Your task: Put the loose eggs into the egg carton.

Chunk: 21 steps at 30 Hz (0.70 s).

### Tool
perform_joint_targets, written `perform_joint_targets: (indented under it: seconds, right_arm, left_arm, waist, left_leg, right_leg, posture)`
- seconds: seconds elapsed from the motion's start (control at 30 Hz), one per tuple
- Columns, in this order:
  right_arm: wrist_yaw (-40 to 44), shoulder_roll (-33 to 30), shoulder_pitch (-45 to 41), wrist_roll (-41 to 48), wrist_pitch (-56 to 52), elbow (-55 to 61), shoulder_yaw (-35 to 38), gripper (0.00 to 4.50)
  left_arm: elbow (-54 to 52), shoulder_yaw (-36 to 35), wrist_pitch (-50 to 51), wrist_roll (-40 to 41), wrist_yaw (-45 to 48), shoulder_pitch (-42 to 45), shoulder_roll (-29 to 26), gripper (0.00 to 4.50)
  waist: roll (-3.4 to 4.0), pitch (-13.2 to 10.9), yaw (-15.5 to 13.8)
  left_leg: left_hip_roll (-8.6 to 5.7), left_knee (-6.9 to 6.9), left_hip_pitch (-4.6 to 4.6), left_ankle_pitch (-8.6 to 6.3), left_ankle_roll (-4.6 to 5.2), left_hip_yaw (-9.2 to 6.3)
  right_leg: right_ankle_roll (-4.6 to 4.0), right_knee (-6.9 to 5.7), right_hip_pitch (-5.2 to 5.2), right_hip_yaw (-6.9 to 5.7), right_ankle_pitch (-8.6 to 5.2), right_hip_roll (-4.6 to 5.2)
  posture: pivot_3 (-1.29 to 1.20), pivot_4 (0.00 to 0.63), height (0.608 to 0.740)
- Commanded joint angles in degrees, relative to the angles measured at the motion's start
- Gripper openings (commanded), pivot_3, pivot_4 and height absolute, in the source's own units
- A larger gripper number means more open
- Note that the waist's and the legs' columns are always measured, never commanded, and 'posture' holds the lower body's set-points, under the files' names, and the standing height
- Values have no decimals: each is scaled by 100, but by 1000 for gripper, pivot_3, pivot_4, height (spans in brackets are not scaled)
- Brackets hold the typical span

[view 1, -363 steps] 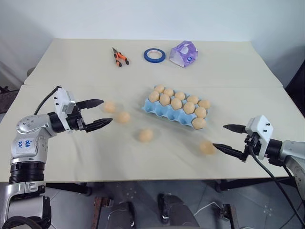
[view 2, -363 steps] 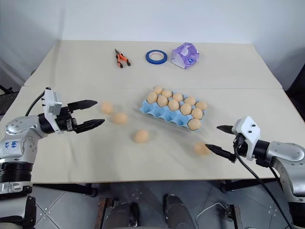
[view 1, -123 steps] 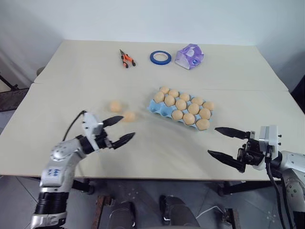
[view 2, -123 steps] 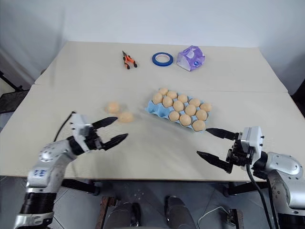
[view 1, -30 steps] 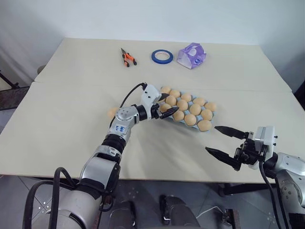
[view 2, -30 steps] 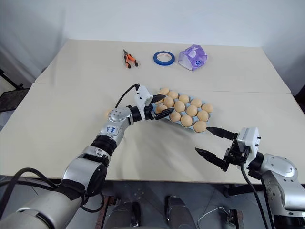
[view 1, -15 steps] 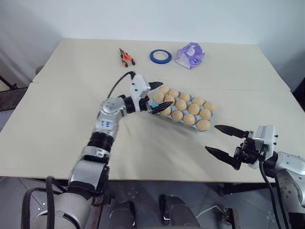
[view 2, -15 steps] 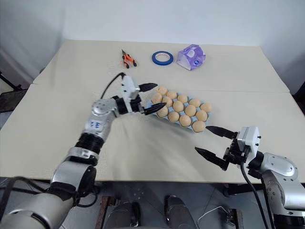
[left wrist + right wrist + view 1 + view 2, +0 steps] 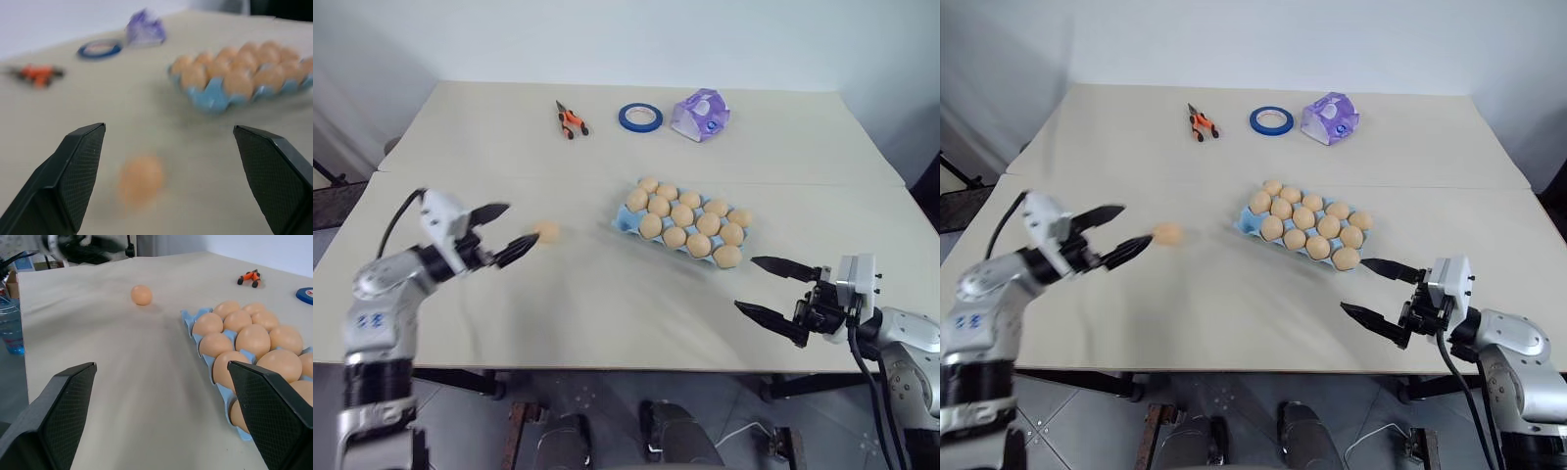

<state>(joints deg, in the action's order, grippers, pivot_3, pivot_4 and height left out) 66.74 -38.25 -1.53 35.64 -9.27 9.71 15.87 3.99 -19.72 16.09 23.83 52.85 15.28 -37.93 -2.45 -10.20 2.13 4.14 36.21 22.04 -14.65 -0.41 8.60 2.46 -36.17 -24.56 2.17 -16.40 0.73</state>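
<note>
Item: egg (image 9: pixel 546 231), one, loose. We find it on the bare bench (image 9: pixel 607 304), left of the carton (image 9: pixel 625 217) and well apart from it, just beyond the tips of the left end effector (image 9: pixel 505 231).

Item: carton, light blue, right of centre, its cups nearly all filled with eggs. We cannot tell from here which cup is free.

Left end effector: fingers spread wide, empty, pointing at the egg from the left. Right end effector (image 9: pixel 771 287): fingers spread wide, empty, hovering at the near right edge of the bench, near the carton's near right corner.

Handling, as we judge it: light, rigid, smooth shell, brittle under a hard pinch, and apt to roll on the flat bench if nudged. We would take it across its short waist, one finger on each side, closing only until it seats, then carry it level and lower it into a cup rather than drop it.

Also present, far side: pliers (image 9: pixel 570 119), tape ring (image 9: pixel 639 118), purple packet (image 9: pixel 699 112).
</note>
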Motion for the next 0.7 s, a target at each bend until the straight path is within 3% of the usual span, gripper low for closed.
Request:
perform_joint_targets:
  seconds: [0.03,0.1,0.13,0.3,0.5,0.57,0.6,0.7]
  right_arm:
    - [125,-89,-191,67,-10,-119,-2,4500]
    - [165,-86,-302,36,-7,-221,-44,4500]
    - [180,-82,-342,24,-7,-253,-58,4500]
    - [231,-65,-471,-8,-22,-337,-115,4500]
    - [251,-53,-618,-45,-25,-433,-208,4500]
    - [253,-43,-652,-60,-21,-459,-219,4500]
    - [255,-45,-656,-74,-13,-463,-219,4500]
    - [234,-40,-646,-85,-10,-450,-203,4500]
  left_arm:
    - [-181,-591,-14,306,289,-613,-373,4460]
    - [-12,-824,-61,317,249,-863,-488,4460]
    - [28,-890,-74,340,254,-943,-515,4460]
    - [260,-877,-358,183,133,-896,-448,4460]
    - [714,-70,-564,-72,-27,178,-128,4460]
    - [1071,211,-718,-215,-72,627,23,4460]
    - [1298,359,-803,-315,-93,853,91,4460]
    - [2101,754,-1219,-670,-142,1500,316,4460]
  waist:
    - [-1,0,1]
    - [-1,0,-14]
    - [-1,0,-29]
    - [-1,0,-47]
    - [-1,1,-56]
    - [-3,2,-53]
    - [-3,2,-50]
    - [-3,2,-41]
  left_leg:
    - [1,-1,2,-2,-3,-2]
    - [1,-5,2,-3,-4,-4]
    - [1,-8,3,-2,-4,-7]
    - [-7,-16,6,-4,0,-10]
    - [-21,-16,11,-2,9,-8]
    - [-24,-16,11,0,12,-6]
    - [-26,-15,12,0,13,-5]
    - [-27,-15,13,1,14,-2]
  right_leg:
    - [-3,3,-2,-3,-1,2]
    - [-19,7,-3,-6,-10,6]
    - [-96,9,-3,-9,-53,10]
    - [-104,19,0,-15,-58,30]
    - [-78,19,2,-24,-43,40]
    - [-57,18,2,-22,-31,41]
    - [5,18,2,-22,4,40]
    - [8,18,0,-21,6,36]
  posture:
    - [0,150,740]
    - [0,150,740]
    - [0,150,740]
    - [0,150,740]
    - [0,150,740]
    - [0,150,740]
    - [0,150,740]
    - [0,150,740]
